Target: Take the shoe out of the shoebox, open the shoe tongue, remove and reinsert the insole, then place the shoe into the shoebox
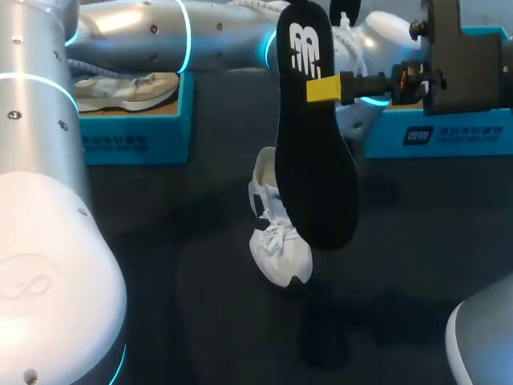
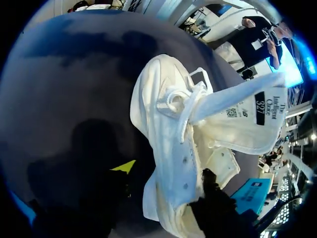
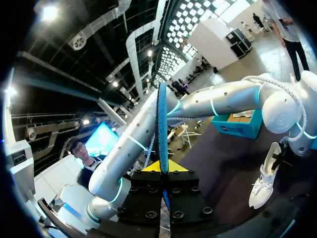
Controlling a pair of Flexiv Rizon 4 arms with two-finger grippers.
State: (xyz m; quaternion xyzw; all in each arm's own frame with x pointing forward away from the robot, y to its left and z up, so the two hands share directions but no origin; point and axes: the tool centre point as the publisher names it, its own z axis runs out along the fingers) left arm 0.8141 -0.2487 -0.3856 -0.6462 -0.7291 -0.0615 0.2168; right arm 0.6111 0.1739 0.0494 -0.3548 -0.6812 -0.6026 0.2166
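My right claw [image 3: 162,167] is clenched on the black insole [image 1: 314,152], held up off the table [image 1: 160,281]. One yellow tip presses its near face, and in the right wrist view the insole runs edge-on between both tips. It hangs lengthwise, its broad end lowest, above the middle of the table.

Beyond and below it, the white sneaker [image 1: 276,233] rests on the dark table near the centre, toe pointing near and heel far. It is outside both boxes. In the left wrist view its tongue [image 2: 247,119] is pulled out and away from the opening, with the laces bunched just below it.

My left arm [image 1: 160,36] comes in from the left, crosses the far side of the table and comes down at the sneaker's heel. My left claw [image 2: 168,179] sits at that heel end, but I cannot tell whether it grips the sneaker or is loose.

At the far left stands a blue shoebox [image 1: 136,140] with a second pale shoe [image 1: 128,88] lying in it. At the far right is another blue shoebox [image 1: 449,136], partly hidden behind my right claw.
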